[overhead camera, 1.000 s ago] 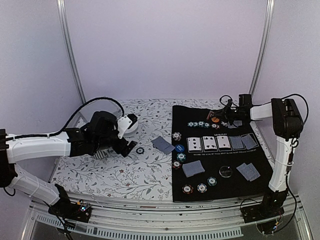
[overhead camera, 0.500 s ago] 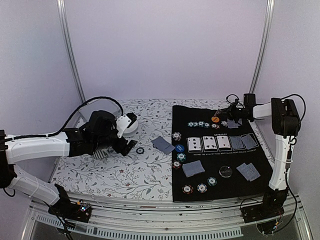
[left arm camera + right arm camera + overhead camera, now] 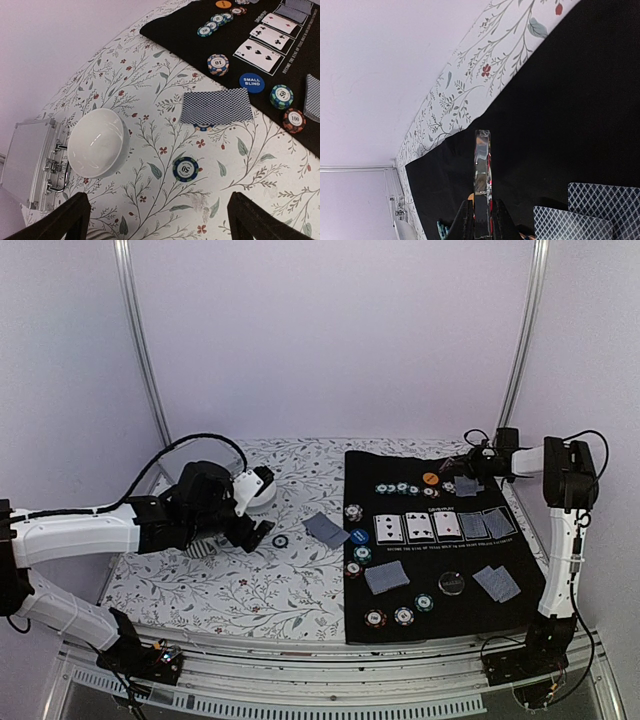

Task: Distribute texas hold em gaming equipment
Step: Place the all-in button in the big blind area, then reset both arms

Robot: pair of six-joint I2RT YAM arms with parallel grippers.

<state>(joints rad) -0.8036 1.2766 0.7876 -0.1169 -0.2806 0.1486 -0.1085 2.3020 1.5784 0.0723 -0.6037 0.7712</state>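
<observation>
The right fingers (image 3: 481, 216) are the ones to watch imo. They're clamped on a thin flat object, and I honestly can't tell which piece it is, since from the wrist it's edge-on, just a shiny sliver. It sticks straight out past the fingertips with its long axis in line with them and its flat faces against the pads, and the black mat (image 3: 560, 110) is underneath. Two face-down cards (image 3: 572, 222) lie just off to one side of the tips. My guess is it has to be tipped flat before it gets let go. The left fingers (image 3: 159, 210) are spread wide with nothing in them, over the tabletop (image 3: 150, 115). A blue 50 chip (image 3: 185, 168) sits dead ahead, roughly centred between them, so that arm's the nearer one for it.
</observation>
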